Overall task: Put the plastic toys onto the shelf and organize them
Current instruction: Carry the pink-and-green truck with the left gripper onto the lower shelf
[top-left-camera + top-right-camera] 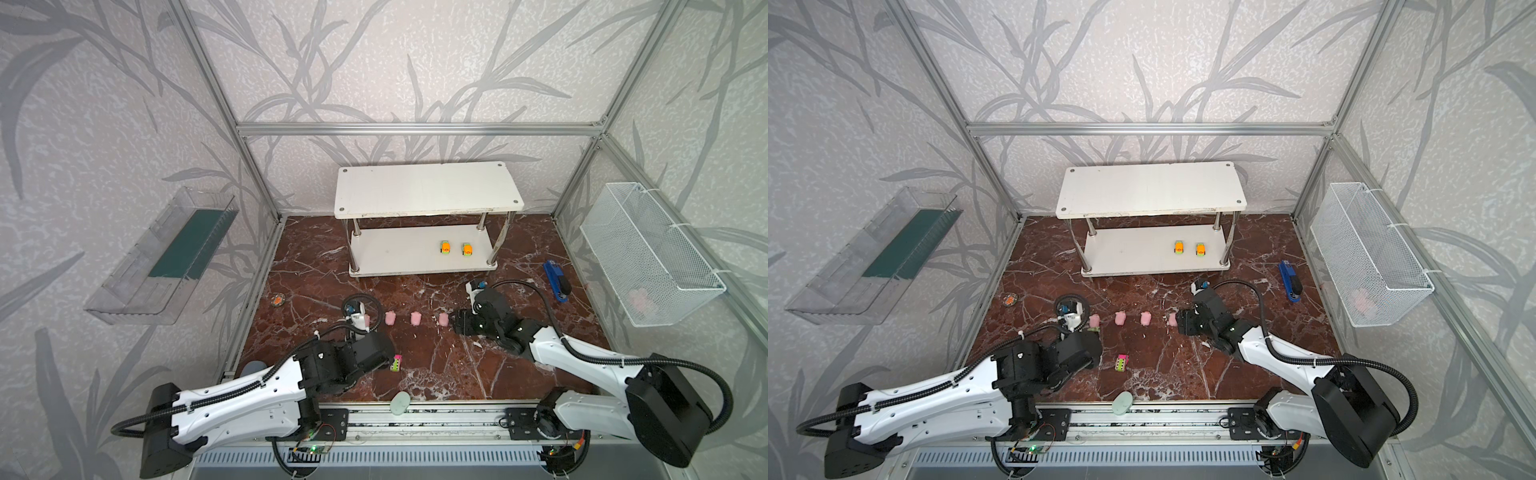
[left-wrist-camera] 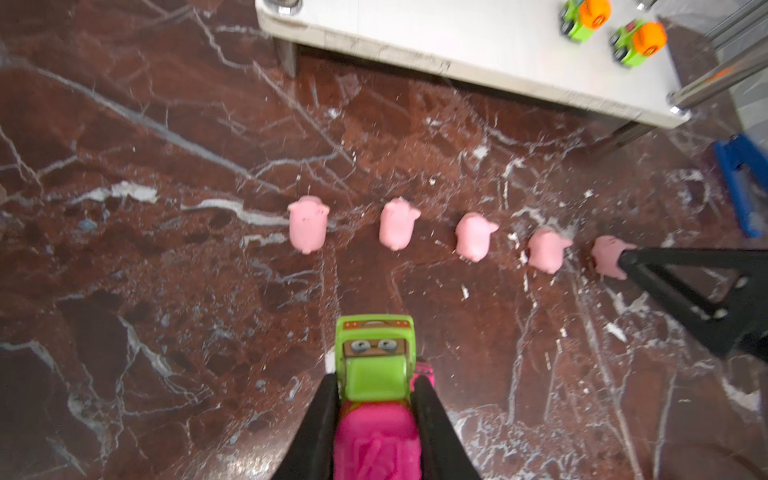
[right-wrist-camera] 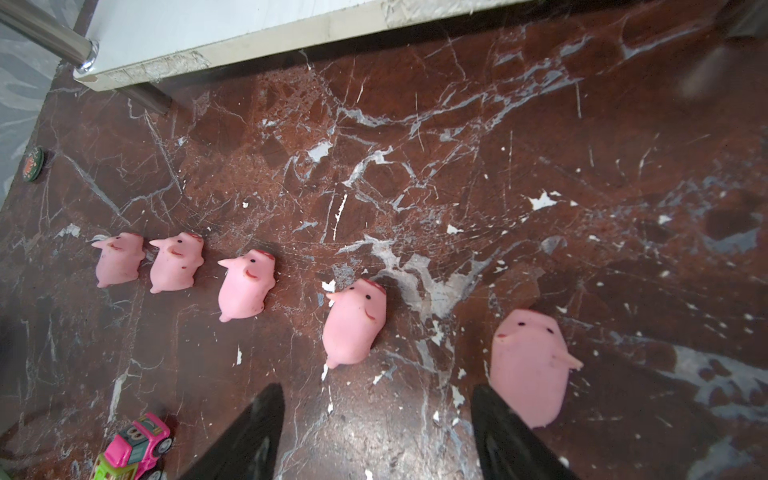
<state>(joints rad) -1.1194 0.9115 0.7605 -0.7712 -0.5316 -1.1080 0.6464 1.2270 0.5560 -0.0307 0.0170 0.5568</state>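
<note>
The left gripper (image 2: 375,384) is pinching a pink-and-green car (image 2: 376,349) by its flanks. One black finger presses each side, and the green cab pokes out past the tips (whether its wheels touch the marble table (image 2: 145,291) I cannot tell). Ahead of these jaws a row of five pink pigs (image 2: 473,237) runs crosswise, each apart from the next, all lying on the table. Past the pigs stands the shelf (image 1: 428,187). On its lower board, toward the end nearer the right gripper, two orange cars (image 1: 445,247) sit side by side. A loose car (image 1: 1121,363), also pink and green, lies on the table back from the left jaws, beside that arm's wrist.

The right gripper (image 3: 376,388) has its jaws spread wide with only bare table between them. The end pig (image 3: 530,365) of the row lies just outside one finger, right at its tip, and I cannot tell whether they touch. The next pig lies ahead of the open gap, and the rest trail off past the other finger. Back behind the right jaws, past that wrist, a blue stapler-like object (image 1: 556,280) lies on the table off the shelf's end.
</note>
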